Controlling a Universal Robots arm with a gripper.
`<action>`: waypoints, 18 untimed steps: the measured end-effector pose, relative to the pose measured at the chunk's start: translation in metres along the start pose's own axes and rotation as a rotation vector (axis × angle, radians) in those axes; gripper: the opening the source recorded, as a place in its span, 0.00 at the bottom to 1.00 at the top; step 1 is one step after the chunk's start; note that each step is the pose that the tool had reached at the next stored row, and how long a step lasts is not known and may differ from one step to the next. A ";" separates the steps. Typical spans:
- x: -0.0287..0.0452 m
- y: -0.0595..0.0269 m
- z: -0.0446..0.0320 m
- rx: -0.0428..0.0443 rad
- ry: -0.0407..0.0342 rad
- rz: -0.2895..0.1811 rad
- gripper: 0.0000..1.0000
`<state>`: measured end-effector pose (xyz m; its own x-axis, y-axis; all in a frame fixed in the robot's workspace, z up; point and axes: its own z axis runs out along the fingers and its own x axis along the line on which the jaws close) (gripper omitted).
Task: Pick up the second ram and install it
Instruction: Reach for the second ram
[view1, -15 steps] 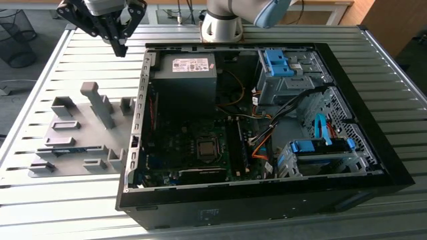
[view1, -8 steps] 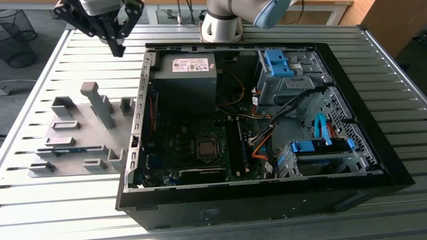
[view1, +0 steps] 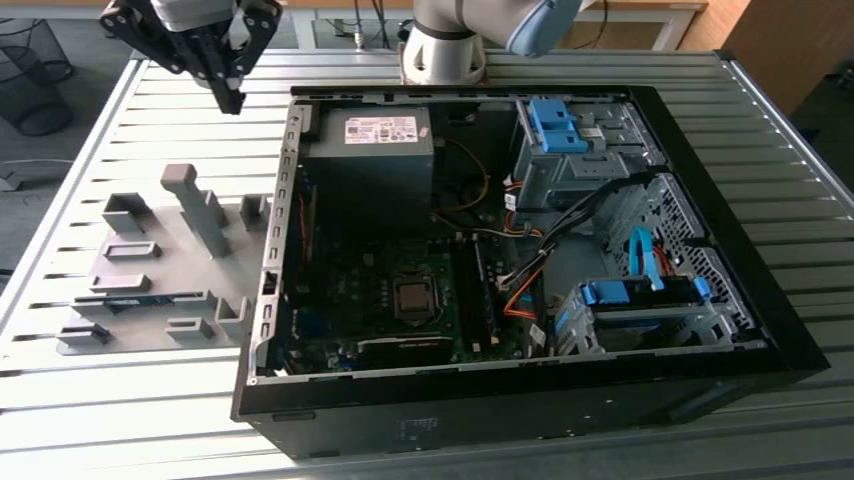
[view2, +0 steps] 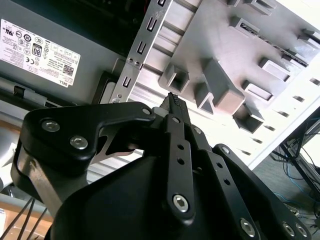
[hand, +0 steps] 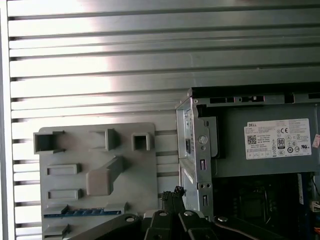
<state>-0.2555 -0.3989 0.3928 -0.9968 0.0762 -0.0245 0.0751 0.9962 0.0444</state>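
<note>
While gripper (view1: 230, 100) hovers closed | second ram (view1: 134, 298) in fixture (view1: 167, 262), well apart

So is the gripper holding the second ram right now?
No, the gripper hangs empty while the second ram lies in the grey fixture.

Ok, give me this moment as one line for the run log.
end effector: shut, empty, above table | second ram: in grey fixture, not gripped | computer case: open
</note>
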 end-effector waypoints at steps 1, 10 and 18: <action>0.0006 0.0000 -0.0001 0.0001 0.0000 0.000 0.10; 0.0061 -0.0004 -0.0002 0.0000 0.0000 0.000 0.10; 0.0106 -0.0008 -0.0003 0.0000 0.0000 0.000 0.10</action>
<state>-0.2662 -0.3989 0.3928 -0.9968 0.0763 -0.0245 0.0751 0.9962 0.0444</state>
